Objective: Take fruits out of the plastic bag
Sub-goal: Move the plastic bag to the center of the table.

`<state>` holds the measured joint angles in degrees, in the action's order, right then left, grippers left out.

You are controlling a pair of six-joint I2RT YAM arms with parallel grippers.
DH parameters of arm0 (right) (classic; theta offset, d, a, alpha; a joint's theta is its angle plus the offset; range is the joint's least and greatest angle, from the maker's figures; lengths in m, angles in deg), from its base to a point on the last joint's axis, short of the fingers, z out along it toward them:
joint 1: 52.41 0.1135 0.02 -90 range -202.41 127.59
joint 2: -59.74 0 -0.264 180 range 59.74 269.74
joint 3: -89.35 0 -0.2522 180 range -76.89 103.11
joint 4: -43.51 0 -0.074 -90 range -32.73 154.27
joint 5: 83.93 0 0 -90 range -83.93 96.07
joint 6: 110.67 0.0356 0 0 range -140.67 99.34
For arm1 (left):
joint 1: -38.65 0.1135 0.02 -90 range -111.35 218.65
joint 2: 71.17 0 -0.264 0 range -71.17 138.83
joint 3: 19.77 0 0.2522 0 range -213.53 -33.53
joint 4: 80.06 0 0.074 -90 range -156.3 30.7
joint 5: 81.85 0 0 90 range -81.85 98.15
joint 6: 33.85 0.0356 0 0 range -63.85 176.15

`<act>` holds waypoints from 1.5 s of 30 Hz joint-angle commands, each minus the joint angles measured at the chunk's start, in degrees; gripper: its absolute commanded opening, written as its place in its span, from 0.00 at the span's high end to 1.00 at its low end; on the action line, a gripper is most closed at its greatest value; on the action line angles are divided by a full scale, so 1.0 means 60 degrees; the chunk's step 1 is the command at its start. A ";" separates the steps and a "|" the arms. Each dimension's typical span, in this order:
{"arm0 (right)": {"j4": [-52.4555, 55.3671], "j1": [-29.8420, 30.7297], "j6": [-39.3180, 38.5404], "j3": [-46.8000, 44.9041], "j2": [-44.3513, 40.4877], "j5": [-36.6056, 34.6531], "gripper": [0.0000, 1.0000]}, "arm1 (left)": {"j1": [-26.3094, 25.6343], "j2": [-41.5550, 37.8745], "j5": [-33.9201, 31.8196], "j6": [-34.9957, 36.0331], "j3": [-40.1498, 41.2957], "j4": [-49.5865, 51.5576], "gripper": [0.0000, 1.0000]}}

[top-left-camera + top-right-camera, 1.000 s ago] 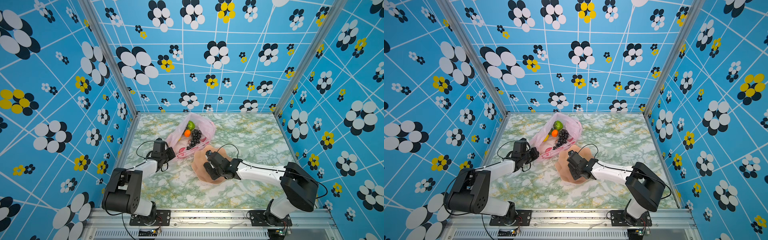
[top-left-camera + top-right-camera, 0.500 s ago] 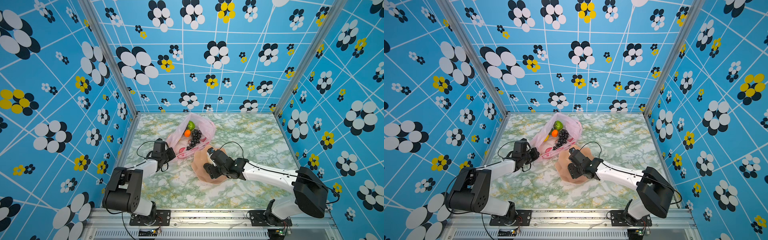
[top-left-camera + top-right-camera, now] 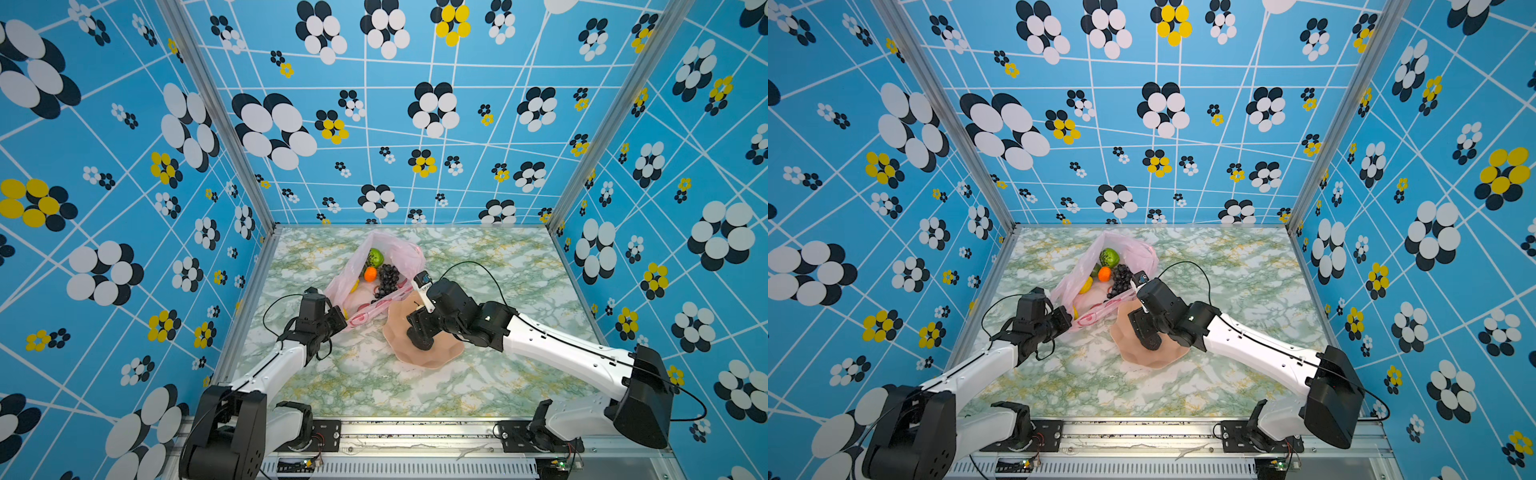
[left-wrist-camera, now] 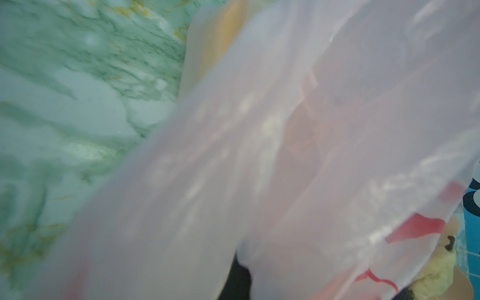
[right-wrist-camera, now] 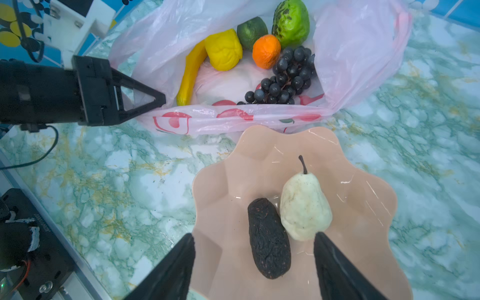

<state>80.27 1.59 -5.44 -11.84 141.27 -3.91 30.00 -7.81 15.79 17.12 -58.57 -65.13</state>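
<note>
I see the green marble table (image 3: 498, 270) inside the blue flower walls. The pink plastic bag (image 5: 358, 52) lies on the table toward the back, with its mouth wide open. Just in front of it sits the peach wavy plate (image 5: 259, 155), touching the bag's edge.

My left gripper (image 5: 159, 100) is pinched tight on the near corner of the bag. My right gripper (image 5: 254, 234) hangs over the plate with its fingers spread wide, holding nothing.

Inside the bag are a yellow banana (image 5: 192, 70), a bunch of dark grapes (image 5: 285, 75), a lemon (image 5: 224, 49), a bumpy green fruit (image 5: 291, 22), an orange (image 5: 266, 51) and a lime (image 5: 252, 31).

On the plate a pale pear (image 5: 304, 205) and a dark avocado (image 5: 268, 239) lie side by side, touching.
</note>
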 commanded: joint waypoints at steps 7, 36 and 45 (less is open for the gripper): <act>-0.0913 0.0044 0.0054 0.1095 0.1403 0.0613 0.27 | -0.0232 -0.3192 -0.0717 -0.0888 0.0920 0.2421 1.00; -0.1210 0.0097 0.0415 0.8149 0.9049 0.2454 0.25 | 0.0372 -0.2502 -0.0284 -0.0850 0.0631 0.1637 1.00; -0.1168 0.0207 0.0352 0.9680 1.0337 0.2626 0.22 | 0.0372 -0.2530 -0.0178 -0.0834 0.0546 0.1753 1.00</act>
<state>73.26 2.03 -3.45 42.61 201.31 10.98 31.75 -22.94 13.95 11.75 -53.80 -54.51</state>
